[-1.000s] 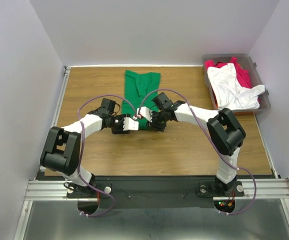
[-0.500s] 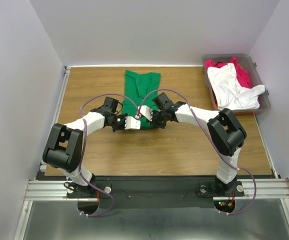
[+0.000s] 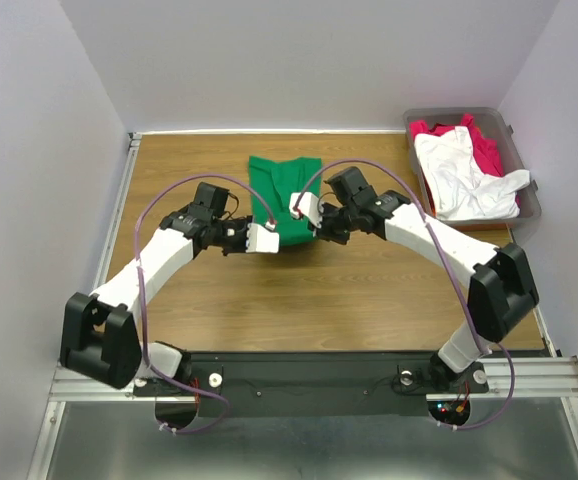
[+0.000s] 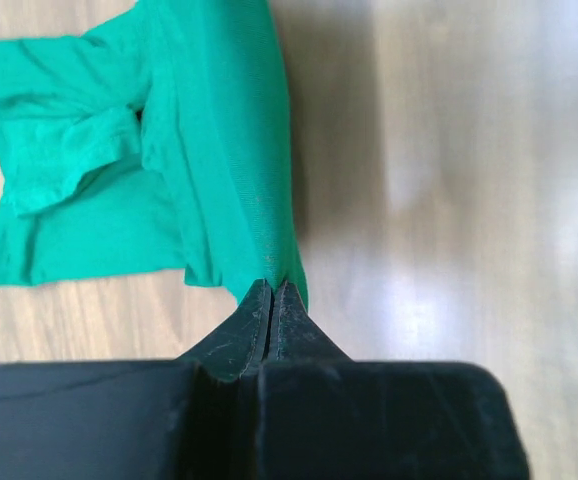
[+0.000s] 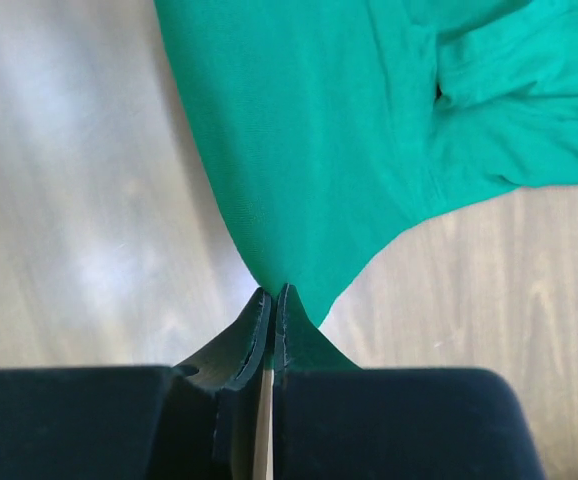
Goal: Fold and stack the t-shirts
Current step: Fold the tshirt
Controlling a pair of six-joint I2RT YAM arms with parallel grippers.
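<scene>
Wood table (image 3: 369,290), pale walls (image 3: 29,150) on three sides. Nearest you, both arm bases sit on the rail (image 3: 89,378). Compared with a second ago, both arms are lifted higher over the table, with their elbows raised and wider apart.

Left gripper (image 4: 272,292): fingers pressed together, clamped on the near left corner of the green shirt (image 3: 287,185). In its wrist view the cloth runs straight up from the tips, pulled taut into a narrow fold.

Right gripper (image 5: 273,296): fingers also together, clamped on the near right corner of the same shirt. The cloth fans out from the pinch, off the table at that point.

A second ago both grippers sat lower at the shirt's near hem and nearly side by side. Now they're higher above the table, and the hem has come with them. The shirt covers less table on the near side. Its far end, with the sleeves, still lies flat mid-table, towards the back wall.

Far right corner: the bin (image 3: 525,208) holds the white shirt (image 3: 464,175), bunched and spilling over the rim, on top of the red shirt (image 3: 489,152). Neither has changed.
</scene>
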